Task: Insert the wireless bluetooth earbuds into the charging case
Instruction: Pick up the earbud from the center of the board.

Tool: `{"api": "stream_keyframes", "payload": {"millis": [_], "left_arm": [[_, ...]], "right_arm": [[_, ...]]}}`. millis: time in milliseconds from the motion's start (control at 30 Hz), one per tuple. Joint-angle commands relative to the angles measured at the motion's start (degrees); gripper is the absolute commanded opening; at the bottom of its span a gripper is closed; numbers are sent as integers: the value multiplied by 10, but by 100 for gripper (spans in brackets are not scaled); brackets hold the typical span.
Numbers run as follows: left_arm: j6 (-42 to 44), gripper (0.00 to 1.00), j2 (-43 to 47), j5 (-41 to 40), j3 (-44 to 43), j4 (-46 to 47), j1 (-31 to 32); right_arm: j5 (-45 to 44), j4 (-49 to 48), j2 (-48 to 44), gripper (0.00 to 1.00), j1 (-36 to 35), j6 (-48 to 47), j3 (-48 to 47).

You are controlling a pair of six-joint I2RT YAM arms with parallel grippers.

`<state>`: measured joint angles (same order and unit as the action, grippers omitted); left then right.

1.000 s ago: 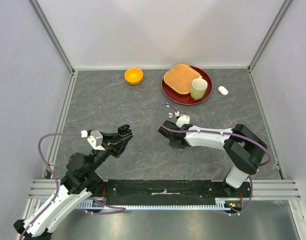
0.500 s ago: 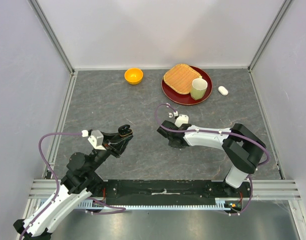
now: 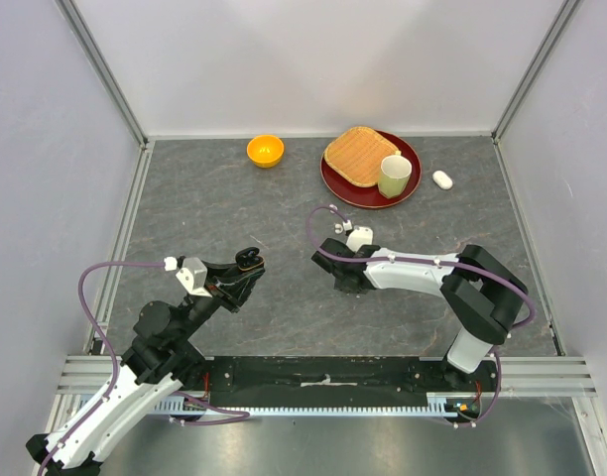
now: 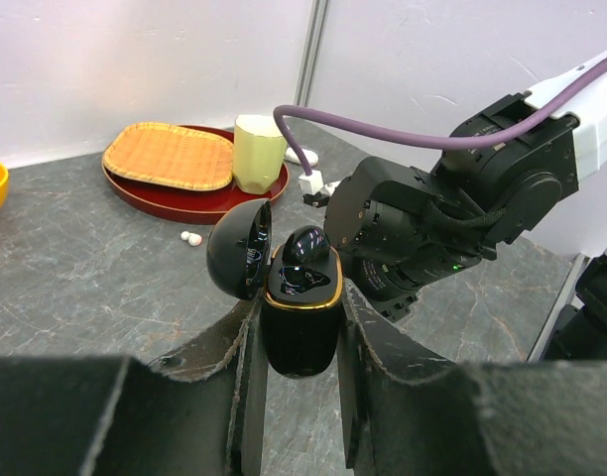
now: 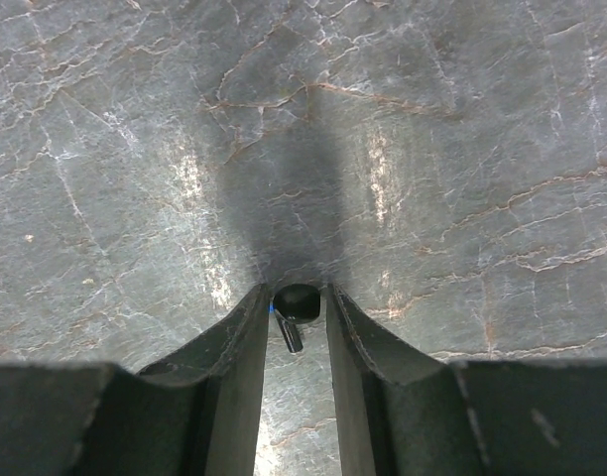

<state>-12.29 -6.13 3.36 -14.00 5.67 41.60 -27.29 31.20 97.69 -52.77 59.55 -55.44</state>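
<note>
The small glossy black earbud [image 5: 298,301] — smooth, rounded plastic with a short stem — lies between the open right fingers [image 5: 246,342], on the veined grey stone desk [image 5: 462,149]. It looks feather-light and slippery (likely to twist or pop free), so gripping its bulb across the widest part seems safest. At about nine o'clock from it in the top view, the left fingers [image 4: 358,347] clamp the hard, gold-rimmed black charging case [image 4: 302,327], lid open.

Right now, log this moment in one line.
left hand: holds open glossy black charging case | right hand: open around small black earbud | insertion: pending
</note>
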Motion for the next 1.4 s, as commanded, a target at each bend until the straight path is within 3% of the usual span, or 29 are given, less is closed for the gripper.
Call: {"api": "stream_keyframes", "payload": {"millis": [0, 500, 900, 1100, 1200, 1367], "left_arm": [[10, 2, -2, 7, -20, 11, 1], [10, 2, -5, 10, -20, 14, 1], [8, 2, -5, 12, -20, 14, 1], [8, 2, -8, 15, -21, 14, 1], [4, 2, -10, 17, -20, 14, 1], [-1, 2, -16, 24, -18, 14, 1]], "right_arm": [[60, 8, 44, 38, 7, -22, 27], [114, -13, 46, 37, 21, -51, 39], [116, -15, 38, 30, 26, -42, 58], [108, -19, 19, 20, 27, -39, 58], [95, -21, -3, 4, 27, -44, 53], [59, -29, -80, 0, 24, -57, 46]]}}
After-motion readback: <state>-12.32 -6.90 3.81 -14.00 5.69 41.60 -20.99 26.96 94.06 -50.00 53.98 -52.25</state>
